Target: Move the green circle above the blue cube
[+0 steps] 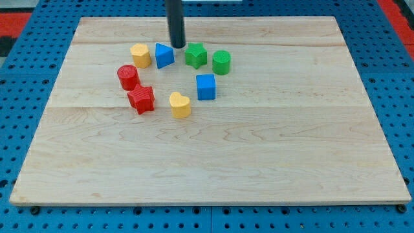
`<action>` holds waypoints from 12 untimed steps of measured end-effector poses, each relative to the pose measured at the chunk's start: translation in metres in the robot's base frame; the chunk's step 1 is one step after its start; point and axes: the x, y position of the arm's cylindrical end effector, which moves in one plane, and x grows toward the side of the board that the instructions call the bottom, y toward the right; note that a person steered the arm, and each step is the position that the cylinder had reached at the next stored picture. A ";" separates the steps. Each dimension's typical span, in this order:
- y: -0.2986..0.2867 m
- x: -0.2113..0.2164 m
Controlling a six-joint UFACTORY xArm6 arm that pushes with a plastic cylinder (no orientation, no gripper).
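Tool: your rod's tip sits between the blue triangular block and the green star, touching neither that you can tell; a bare rod, it holds nothing.
Green circle: just right of the star, up and right of the blue cube, apart from it.
Handling: likely light, rigid plastic that slides easily on the table; being round, it may roll off a glancing push.
Contact: press its right side squarely, nudging it leftward until it sits directly above the cube.
Risk: the star is close by.
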 end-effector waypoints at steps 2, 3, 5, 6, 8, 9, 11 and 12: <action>0.030 -0.041; 0.040 -0.047; 0.044 -0.047; 0.044 -0.040; 0.070 0.026; 0.097 0.056; 0.130 0.069; 0.117 0.080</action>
